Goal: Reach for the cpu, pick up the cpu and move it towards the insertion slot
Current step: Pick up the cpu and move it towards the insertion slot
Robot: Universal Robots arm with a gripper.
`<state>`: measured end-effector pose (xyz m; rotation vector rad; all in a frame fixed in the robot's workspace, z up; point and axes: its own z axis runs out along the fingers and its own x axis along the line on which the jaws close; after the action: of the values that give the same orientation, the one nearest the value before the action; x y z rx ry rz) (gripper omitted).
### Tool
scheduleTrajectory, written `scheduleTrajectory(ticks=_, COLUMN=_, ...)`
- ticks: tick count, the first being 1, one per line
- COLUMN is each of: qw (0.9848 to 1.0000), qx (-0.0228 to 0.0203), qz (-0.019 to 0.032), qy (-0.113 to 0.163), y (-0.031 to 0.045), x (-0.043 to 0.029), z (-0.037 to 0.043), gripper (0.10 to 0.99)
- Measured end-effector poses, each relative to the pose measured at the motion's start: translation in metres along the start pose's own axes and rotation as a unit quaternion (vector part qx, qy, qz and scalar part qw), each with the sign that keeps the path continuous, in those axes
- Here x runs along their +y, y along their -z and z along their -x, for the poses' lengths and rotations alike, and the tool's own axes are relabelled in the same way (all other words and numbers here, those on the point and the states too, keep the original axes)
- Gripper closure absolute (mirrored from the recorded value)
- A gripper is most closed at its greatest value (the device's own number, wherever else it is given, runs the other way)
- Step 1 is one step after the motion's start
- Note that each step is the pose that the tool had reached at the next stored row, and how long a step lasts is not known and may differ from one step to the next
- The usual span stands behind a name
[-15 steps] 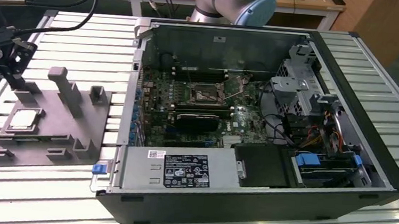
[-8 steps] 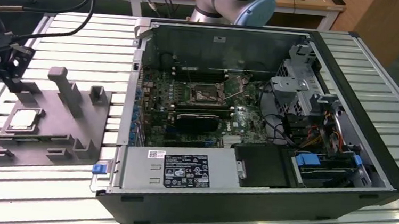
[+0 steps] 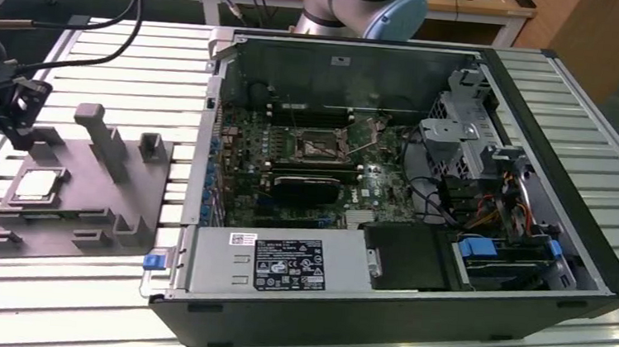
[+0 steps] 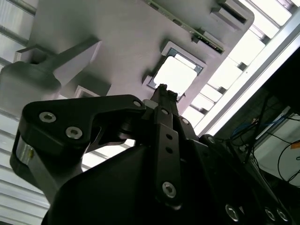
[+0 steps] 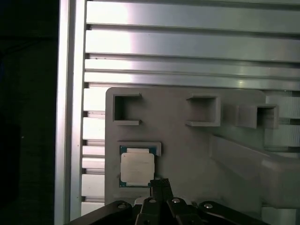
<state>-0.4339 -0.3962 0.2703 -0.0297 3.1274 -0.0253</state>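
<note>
- Cpu [image 5: 137, 166] lies flat in its shallow square nest on the grey block [image 5: 187, 150]. Its pale metal top faces up.
- That grey block sits on the slatted metal surface [image 3: 131, 52], at the exterior view's left, just beside the open computer case [image 3: 387, 320].
- From where I stand, the jaws hang over the block, close above the chip. In both wrist views their dark tips point down at one edge of the chip.
- The jaws look pressed together, with no gap I can see between them. They hold nothing.
- I do not think the tips touch the chip. I cannot be fully sure from these views.
- The insertion slot [image 3: 317, 148] is the black square with the thin shiny frame. It sits in the middle of the green board inside the case, well apart from the chip.
- Nothing sits in that slot that I can see.
- The base of the arm [image 3: 368, 0] stands behind the case, and the arm comes round to the block at the exterior view's left.
- So the reach looks nearly done, because the jaws are right by the chip.
- The pick-up is not done. The chip is in its nest and nothing grips it.
- The trip over to the slot is not begun either.
- By my guess, the work is only at its first part.
</note>
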Motion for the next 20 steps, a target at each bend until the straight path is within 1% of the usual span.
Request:
scheduleTrajectory(ticks=9, qw=1.0000, qx=-0.0054, qz=-0.0011, qy=0.000, y=-0.0148, x=0.0004, z=-0.0091, gripper=0.980)
scheduleTrajectory(ticks=20, qw=0.9999, qx=-0.0139, qz=-0.0021, qy=0.000, y=-0.0325, x=0.0009, z=-0.0178, gripper=0.980)
